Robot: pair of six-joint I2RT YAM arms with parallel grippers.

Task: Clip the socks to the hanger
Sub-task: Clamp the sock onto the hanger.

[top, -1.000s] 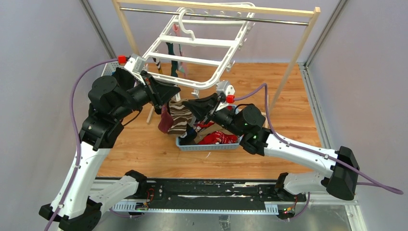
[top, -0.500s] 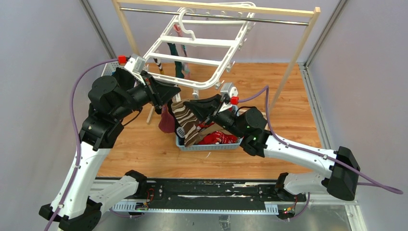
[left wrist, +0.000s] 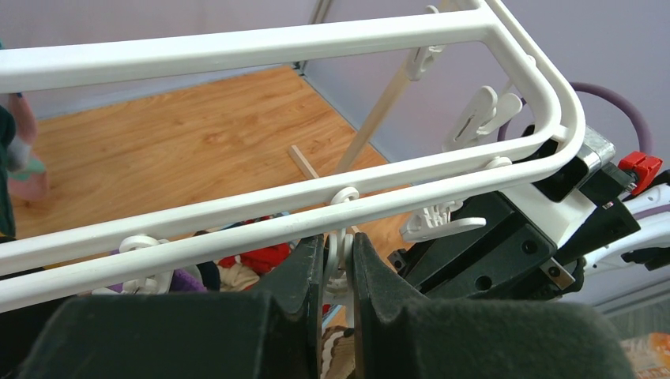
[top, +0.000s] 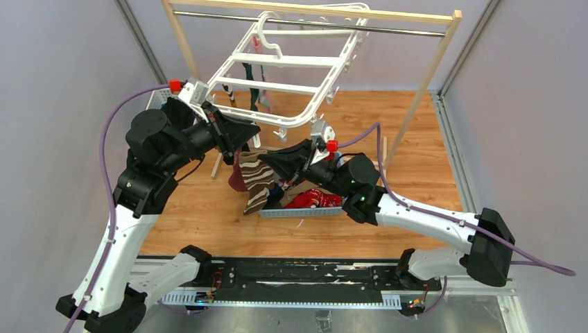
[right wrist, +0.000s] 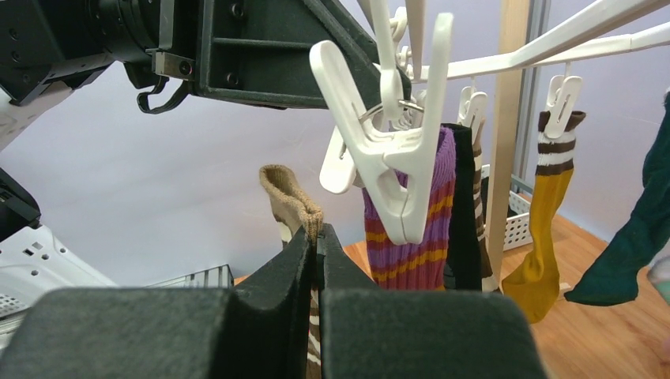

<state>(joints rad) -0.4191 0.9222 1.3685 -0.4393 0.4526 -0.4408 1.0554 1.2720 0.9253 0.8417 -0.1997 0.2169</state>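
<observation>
The white hanger (top: 277, 82) hangs tilted from the rail. Under its near bar (left wrist: 237, 229), my left gripper (left wrist: 338, 246) is shut on a small white clip (left wrist: 340, 260). My right gripper (right wrist: 317, 235) is shut on the cuff of a brown-and-cream striped sock (right wrist: 291, 196). That sock (top: 256, 182) dangles below, right beside the left gripper (top: 251, 137). A white clip (right wrist: 395, 158) hangs just above and right of my right fingertips, its tips together. Purple-striped (right wrist: 411, 260), black (right wrist: 466, 205) and mustard (right wrist: 545, 237) socks hang clipped behind it.
A blue basket (top: 305, 211) on the wooden floor holds more socks, a red one (top: 315, 200) on top. The wooden rack's posts (top: 416, 104) and metal rail (top: 388, 29) stand behind. A dark green sock (right wrist: 632, 253) hangs under the hanger. Grey walls close both sides.
My right gripper has carried the striped sock slightly down; the sock has swung down and leftward. The left gripper has held still on its clip.
</observation>
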